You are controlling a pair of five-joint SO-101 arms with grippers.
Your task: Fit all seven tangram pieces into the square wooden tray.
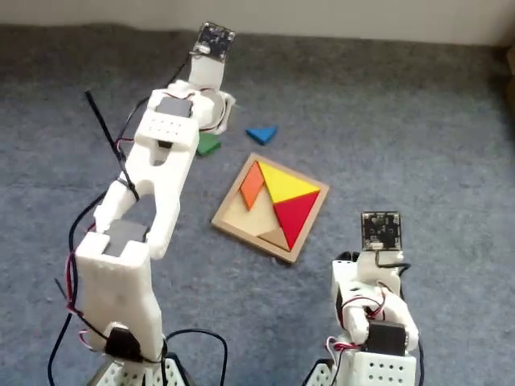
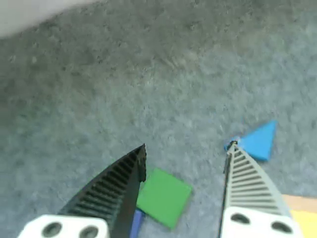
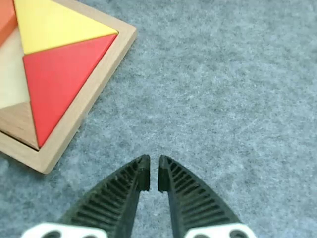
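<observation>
Left end effector (image 2: 187, 147) spread, green piece (image 2: 163, 197) between

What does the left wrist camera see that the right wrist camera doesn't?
Left wrist view, not the right: a green square and a blue triangle lying on the carpet, near the open left pincer.

Right wrist view, not the left: the red triangle and an orange piece inside the wooden tray, plus the right pincer, shut, over the carpet beside it.

Both: the grey carpet, the wooden tray and the yellow triangle. The left wrist view catches just a corner of those last two.
</observation>
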